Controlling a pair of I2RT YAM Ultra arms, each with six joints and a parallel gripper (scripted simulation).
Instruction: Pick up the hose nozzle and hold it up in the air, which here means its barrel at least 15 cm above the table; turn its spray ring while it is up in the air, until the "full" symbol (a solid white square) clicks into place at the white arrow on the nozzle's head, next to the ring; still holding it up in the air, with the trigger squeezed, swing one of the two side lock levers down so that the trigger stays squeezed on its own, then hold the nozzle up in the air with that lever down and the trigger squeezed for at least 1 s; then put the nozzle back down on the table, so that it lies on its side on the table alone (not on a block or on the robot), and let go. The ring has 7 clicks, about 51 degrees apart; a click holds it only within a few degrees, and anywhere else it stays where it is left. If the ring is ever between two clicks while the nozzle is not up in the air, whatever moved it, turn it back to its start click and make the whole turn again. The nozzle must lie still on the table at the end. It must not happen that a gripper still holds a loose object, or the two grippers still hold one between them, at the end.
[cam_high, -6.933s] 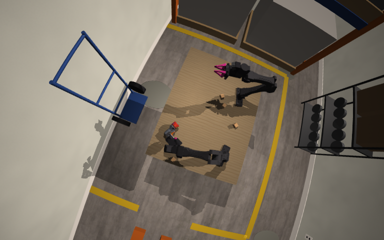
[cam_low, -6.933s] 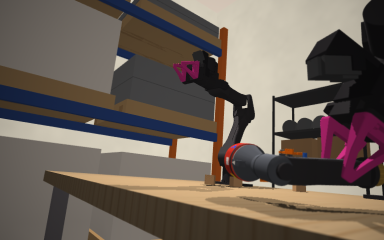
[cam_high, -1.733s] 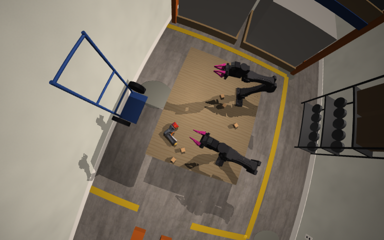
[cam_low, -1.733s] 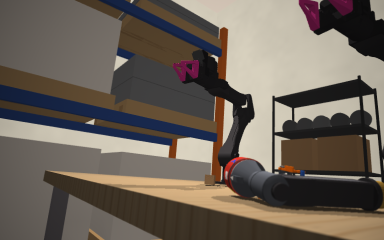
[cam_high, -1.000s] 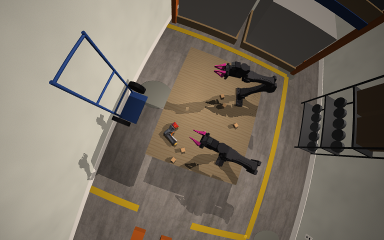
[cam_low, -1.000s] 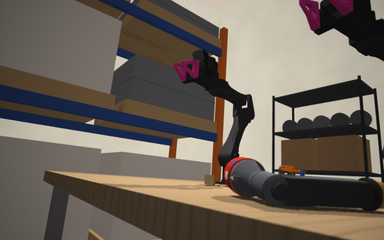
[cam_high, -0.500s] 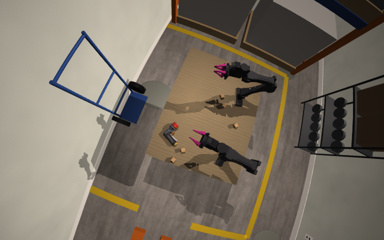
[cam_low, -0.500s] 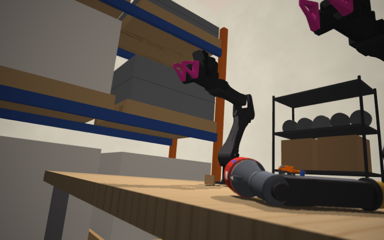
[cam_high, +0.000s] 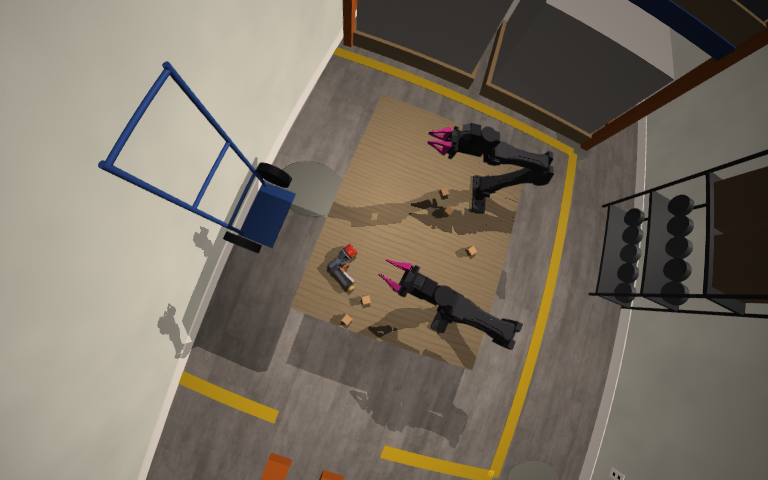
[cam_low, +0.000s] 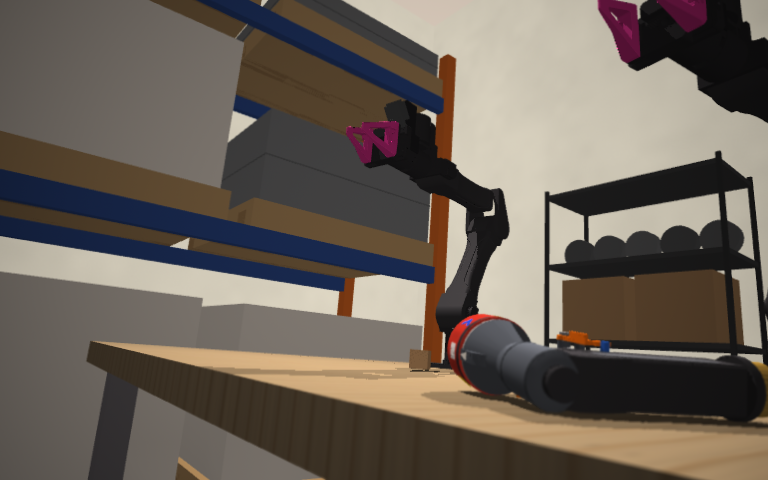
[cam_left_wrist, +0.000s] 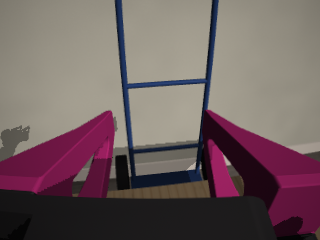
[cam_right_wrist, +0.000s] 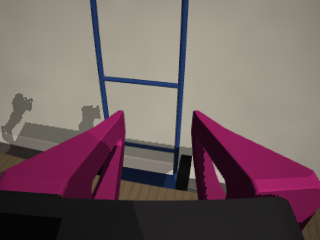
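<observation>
Near one long edge of the bench (cam_high: 362, 164) (cam_low: 283, 396) (cam_left_wrist: 160, 192) (cam_right_wrist: 150, 194), the hose nozzle (cam_high: 339, 273) (cam_low: 651, 380) lies on its side, touched by neither arm. Its red spray ring (cam_high: 350, 250) (cam_low: 456, 353) is at one end and a yellow tip (cam_high: 350, 288) (cam_low: 761, 389) at the other, with an orange part (cam_high: 344, 268) (cam_low: 576, 339) between. I cannot make out the white arrow (cam_low: 464, 355) on the grey head beside the ring, or tell which symbol it meets. Just beyond the yellow tip sits a wooden block (cam_high: 365, 300), with a second block (cam_high: 346, 319) near that one. The left claw (cam_high: 382, 267) (cam_low: 629, 2) (cam_left_wrist: 158, 120) hangs above the bench, its fingers partly spread with nothing between them, pointing towards the nozzle's side of the bench. Well apart from it, the right claw (cam_high: 428, 138) (cam_low: 370, 138) (cam_right_wrist: 158, 121) is also raised and empty, its fingers spread less widely. More blocks lie nearer the arms, one of them (cam_high: 471, 250) off by itself. Past the bench, a blue hand truck (cam_high: 267, 217) (cam_left_wrist: 167, 83) (cam_right_wrist: 141, 82) stands by the wall, and a black shelf rack (cam_high: 707, 226) (cam_low: 547, 271) is on the opposite side.
</observation>
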